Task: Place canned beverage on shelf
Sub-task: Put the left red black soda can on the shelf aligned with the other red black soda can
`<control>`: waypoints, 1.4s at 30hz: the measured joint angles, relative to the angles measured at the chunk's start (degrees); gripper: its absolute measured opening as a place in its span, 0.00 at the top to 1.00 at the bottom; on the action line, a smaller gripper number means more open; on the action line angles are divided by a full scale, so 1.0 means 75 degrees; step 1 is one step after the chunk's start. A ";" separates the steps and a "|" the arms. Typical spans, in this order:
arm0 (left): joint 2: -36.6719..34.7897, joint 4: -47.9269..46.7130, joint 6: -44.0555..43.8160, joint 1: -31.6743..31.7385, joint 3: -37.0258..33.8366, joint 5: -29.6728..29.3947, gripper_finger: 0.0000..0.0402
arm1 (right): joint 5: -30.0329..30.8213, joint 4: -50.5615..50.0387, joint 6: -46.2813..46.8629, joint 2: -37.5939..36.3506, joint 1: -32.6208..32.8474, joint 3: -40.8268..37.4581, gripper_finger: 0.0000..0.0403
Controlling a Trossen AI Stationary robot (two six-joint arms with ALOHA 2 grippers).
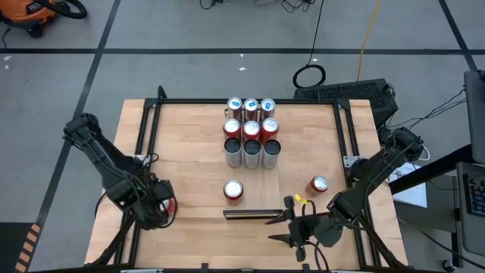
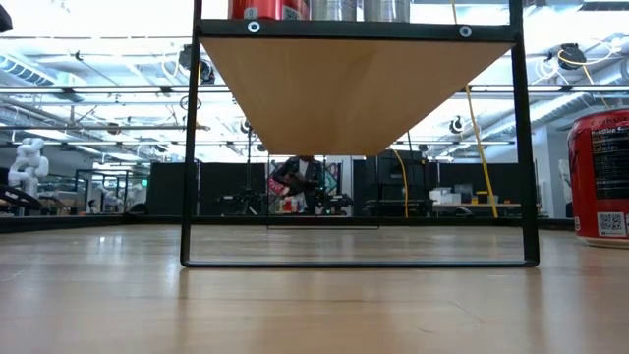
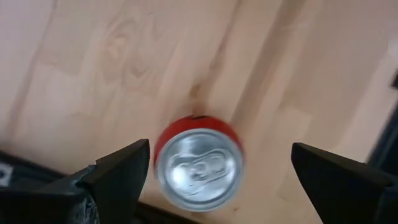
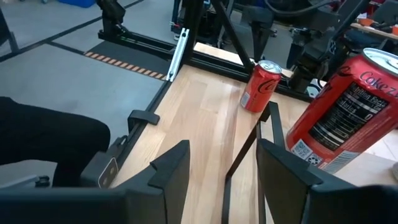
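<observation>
High view: you had the left hand (image 1: 161, 206) parked down at the near-left corner of the worktop (image 1: 189, 159), right over a red can (image 1: 171, 205) that only peeked out beside it. The shelf (image 1: 251, 130) stood at the far middle with ten cans (image 1: 251, 129) on top, three rows of three plus a red one at the front left, so there was still room at the front. One more can stood loose on the worktop, over to the right (image 1: 320, 184). Your right hand (image 1: 292, 227) sat low at the near edge, close to the shelf's black front edge.

Low view: mostly the shelf's black frame (image 2: 189, 147) and the pale underside of its board (image 2: 354, 93). You could just see can bottoms on top of it, and a red can (image 2: 600, 177) on the worktop at the far right of the picture. No hands showed here.

Left wrist view: this was the useful one. Your left hand's fingers (image 3: 115, 171) were spread wide, with the red can upright between them but not touched on either side, its silver lid facing the camera. I'd guess you were lined up that way to drop down and close on it.

Right wrist view: right hand's fingers (image 4: 168, 168) stood a little apart with nothing between them. A red can (image 4: 345, 115) loomed close by, another one (image 4: 260, 86) stood farther off by the frame rail. Looked like this arm was just waiting.
</observation>
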 joint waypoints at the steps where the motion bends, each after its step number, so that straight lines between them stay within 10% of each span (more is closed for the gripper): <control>1: 0.0022 -0.0077 0.0007 -0.0001 -0.0029 0.0005 0.03 | -0.0001 -0.0014 0.0000 0.0000 0.0000 0.0001 0.60; 42: 0.0565 0.0577 -0.0131 -0.0006 -0.1180 0.0458 0.11 | -0.0039 0.0035 0.0087 0.0370 0.0015 0.0009 0.60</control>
